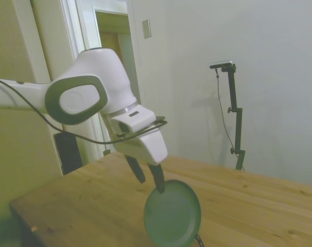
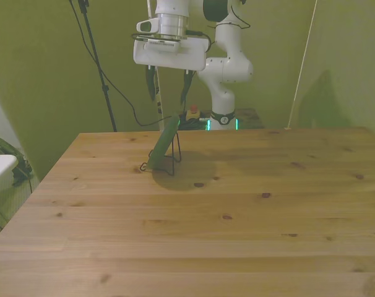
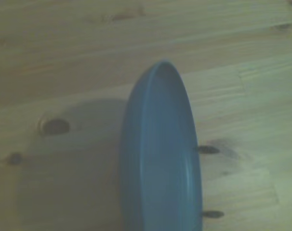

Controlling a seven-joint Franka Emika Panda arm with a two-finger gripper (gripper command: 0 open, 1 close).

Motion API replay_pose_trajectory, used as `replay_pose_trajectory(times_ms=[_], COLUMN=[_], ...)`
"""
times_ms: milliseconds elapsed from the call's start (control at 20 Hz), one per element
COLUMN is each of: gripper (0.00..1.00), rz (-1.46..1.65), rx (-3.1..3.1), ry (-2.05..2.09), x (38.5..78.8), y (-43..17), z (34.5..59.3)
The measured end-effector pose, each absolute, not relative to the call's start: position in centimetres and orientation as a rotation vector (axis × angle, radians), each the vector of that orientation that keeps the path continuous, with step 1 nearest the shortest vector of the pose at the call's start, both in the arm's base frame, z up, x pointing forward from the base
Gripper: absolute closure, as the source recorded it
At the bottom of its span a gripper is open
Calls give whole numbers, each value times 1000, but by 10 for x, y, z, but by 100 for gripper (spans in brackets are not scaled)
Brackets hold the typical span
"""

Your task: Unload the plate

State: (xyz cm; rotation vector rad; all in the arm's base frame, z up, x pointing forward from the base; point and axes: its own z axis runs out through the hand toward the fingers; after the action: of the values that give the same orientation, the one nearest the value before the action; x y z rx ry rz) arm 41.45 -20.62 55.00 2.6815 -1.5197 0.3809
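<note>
The plate (image 1: 172, 213) stands on edge in a thin wire rack (image 2: 169, 162) on the wooden table (image 2: 237, 210), toward the front view's left and nearer the far edge. It leans a little rather than standing fully upright. The gripper (image 2: 169, 85) hangs above its top rim with the fingers spread apart and holding nothing. In the front view there is a clear gap between fingertips and rim, though the side view makes one finger look as if it overlaps the rim.

The plate looks stiff and smooth, probably glazed or hard plastic, so likely slippery and, if ceramic, breakable and fairly heavy for a pinch grip. It is far wider than the gripper, so the only sensible hold seems to be across its thin upper rim, one finger on each face. Held that way it may swing or slip, and the light rack could be dragged along if the plate is not lifted straight out.

The table is bare planks with dark knots, flat and open around the rack. Behind it are plain walls, a doorway (image 1: 112, 62) and a wall switch (image 1: 146, 29).
</note>
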Motion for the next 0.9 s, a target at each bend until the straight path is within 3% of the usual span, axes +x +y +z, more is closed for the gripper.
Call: replay_pose_trajectory(times_ms=[350,900], gripper=[0,0], rz=[499,502], rx=[2733,2893], ry=[-1499,-1617], x=[432,414], y=[-195,-223], z=[562,544])
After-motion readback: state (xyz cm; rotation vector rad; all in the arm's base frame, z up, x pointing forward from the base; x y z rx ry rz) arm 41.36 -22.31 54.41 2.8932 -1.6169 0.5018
